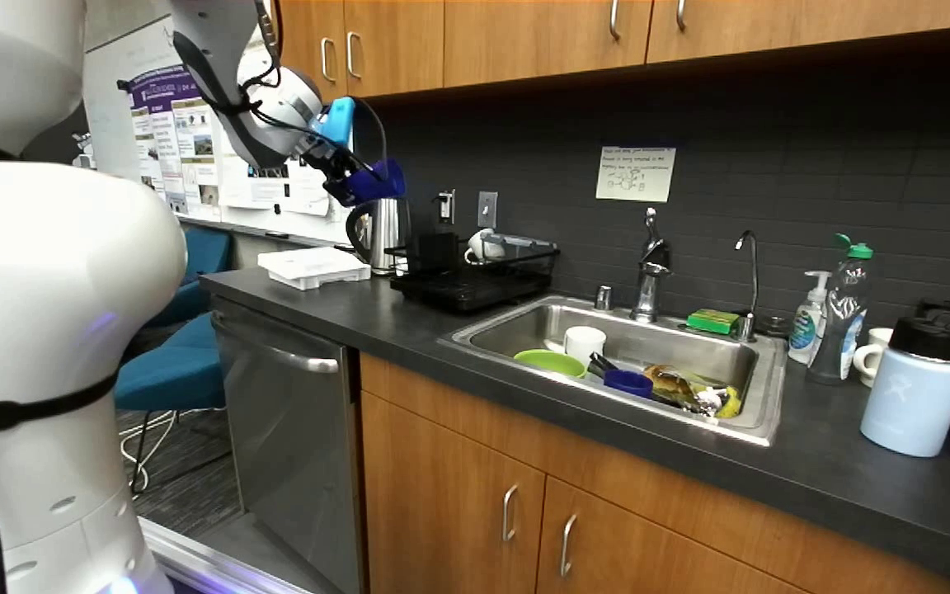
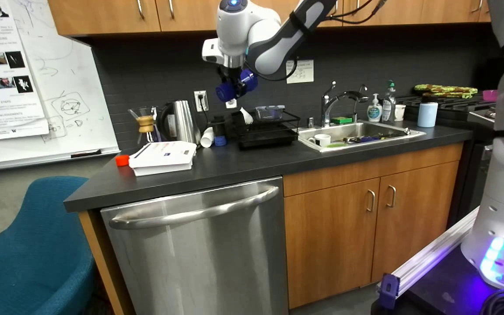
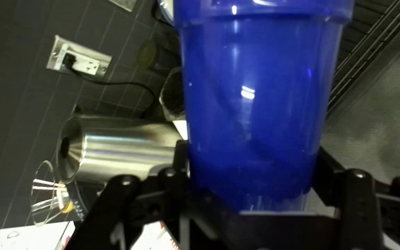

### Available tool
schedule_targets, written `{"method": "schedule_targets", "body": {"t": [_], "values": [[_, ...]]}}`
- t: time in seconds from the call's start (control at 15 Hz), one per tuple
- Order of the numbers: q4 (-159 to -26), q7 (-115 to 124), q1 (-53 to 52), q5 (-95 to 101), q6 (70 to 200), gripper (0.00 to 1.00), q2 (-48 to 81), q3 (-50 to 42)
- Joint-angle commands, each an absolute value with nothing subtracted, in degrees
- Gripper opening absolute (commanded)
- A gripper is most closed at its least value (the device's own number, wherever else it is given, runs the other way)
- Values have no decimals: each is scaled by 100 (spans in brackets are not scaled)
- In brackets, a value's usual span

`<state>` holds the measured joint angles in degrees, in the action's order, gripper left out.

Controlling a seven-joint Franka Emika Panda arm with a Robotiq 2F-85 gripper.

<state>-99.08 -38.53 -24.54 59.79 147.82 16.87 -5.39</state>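
"Starting with the gripper [image 3: 252,163], what are we finding?"

"We are finding its fingers [image 3: 181,156] pressing on opposite sides of a blue cup [image 3: 259,86]. They are standing apart by the cup's own breadth, and we are recording a closed grip on it."

"Where are we placing that cup?"

"We are logging it as hanging in the air, leaning, well above the counter [image 2: 243,164]. In an exterior view, the kettle [image 2: 186,120] is standing lower and to the left of it, apart."

"What is surrounding that spot?"

"A drying rack [image 1: 463,289] is sitting near the kettle, and it is holding a white mug [image 1: 487,246] and a clear container [image 2: 270,112]. A white cup [image 2: 207,137] is lying tilted between kettle and rack. A white box [image 2: 164,157] is resting near the kettle, with a red cap [image 2: 122,160] sitting beside it. On the wall, a plug [image 3: 69,59] is filling one socket of the outlet [image 3: 90,66]."

"How are we reporting the sink [image 1: 764,396]?"

"It is holding another white mug [image 1: 586,340], a green bowl [image 1: 551,361], a blue dish [image 1: 628,382] and a jumble [image 1: 677,388] that we are not identifying. Behind these, the faucet [image 1: 648,293] is rising, and a sponge [image 1: 712,321] is resting near it. To the right, a soap pump [image 1: 809,326], a soap bottle [image 1: 842,330] and a light blue flask [image 1: 916,400] are standing upright."
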Motion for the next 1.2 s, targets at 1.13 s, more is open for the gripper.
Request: {"method": "schedule_targets", "body": {"t": [1.13], "values": [[-11531,522,-1945,13088,11970,55,1491,1060]]}}
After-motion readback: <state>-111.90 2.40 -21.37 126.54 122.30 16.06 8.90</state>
